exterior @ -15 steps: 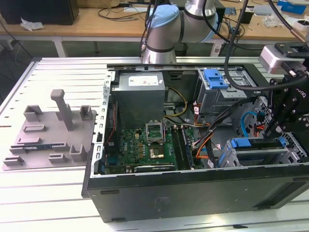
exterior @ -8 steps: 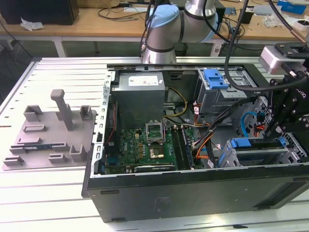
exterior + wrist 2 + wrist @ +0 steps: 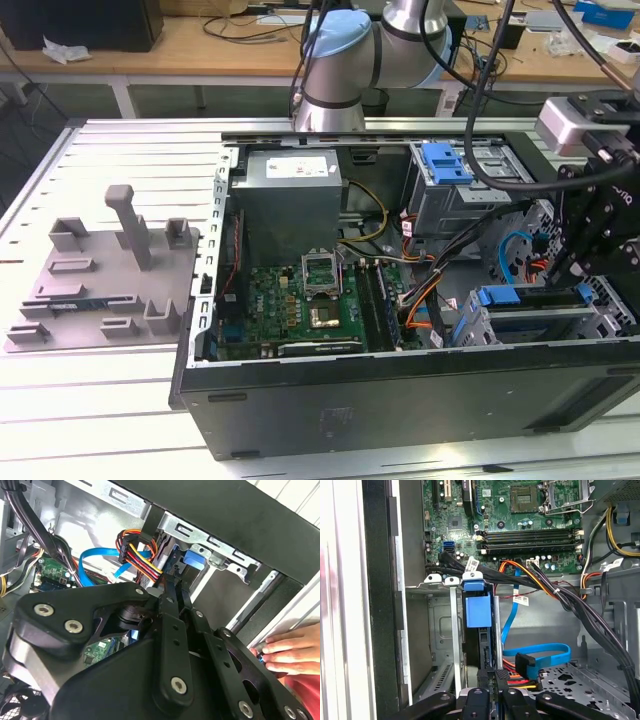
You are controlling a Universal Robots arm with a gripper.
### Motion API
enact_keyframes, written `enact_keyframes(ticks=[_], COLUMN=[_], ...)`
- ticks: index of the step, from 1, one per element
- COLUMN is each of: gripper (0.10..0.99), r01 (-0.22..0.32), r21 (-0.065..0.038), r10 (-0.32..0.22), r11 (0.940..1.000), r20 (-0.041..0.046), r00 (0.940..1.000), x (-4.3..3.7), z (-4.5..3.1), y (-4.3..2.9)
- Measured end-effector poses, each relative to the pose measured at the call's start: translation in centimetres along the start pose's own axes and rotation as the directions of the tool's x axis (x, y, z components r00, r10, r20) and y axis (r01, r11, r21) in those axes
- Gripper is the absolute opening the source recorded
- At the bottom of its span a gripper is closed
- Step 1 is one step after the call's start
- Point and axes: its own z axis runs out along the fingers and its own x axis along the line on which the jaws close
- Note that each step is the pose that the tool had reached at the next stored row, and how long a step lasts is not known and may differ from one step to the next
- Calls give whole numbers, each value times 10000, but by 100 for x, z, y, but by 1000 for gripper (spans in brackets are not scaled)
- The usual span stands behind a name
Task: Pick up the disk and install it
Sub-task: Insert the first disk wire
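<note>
The disk (image 3: 478, 613), edged by its blue bracket, stands on edge in a slot of the grey metal drive cage (image 3: 439, 630) inside the open computer case. In the exterior view the disk (image 3: 545, 300) lies at the case's lower right corner, with my gripper (image 3: 578, 272) directly above it. In both wrist views the black fingers (image 3: 477, 700) close in on the disk's near edge from either side. My gripper (image 3: 492, 686) is shut on the disk. The second wrist view shows the linkages of my gripper (image 3: 174, 587) reaching toward the disk's blue bracket (image 3: 194, 560).
Orange, red and blue cables (image 3: 530, 662) run right beside the disk. The motherboard (image 3: 300, 300) and power supply (image 3: 290, 195) fill the case's left half. Another cage with a blue latch (image 3: 446, 162) sits at the back. A grey fixture (image 3: 110, 270) lies left. A person's hand (image 3: 295, 652) rests at the case edge.
</note>
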Motion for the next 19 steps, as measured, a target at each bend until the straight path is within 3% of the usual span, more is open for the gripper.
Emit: enact_keyframes(ticks=[19], gripper=[169], r01=[246], r21=[8], r10=[-246], r11=[9997], r20=[-7], r00=[9997], x=[0], z=[8], y=[0])
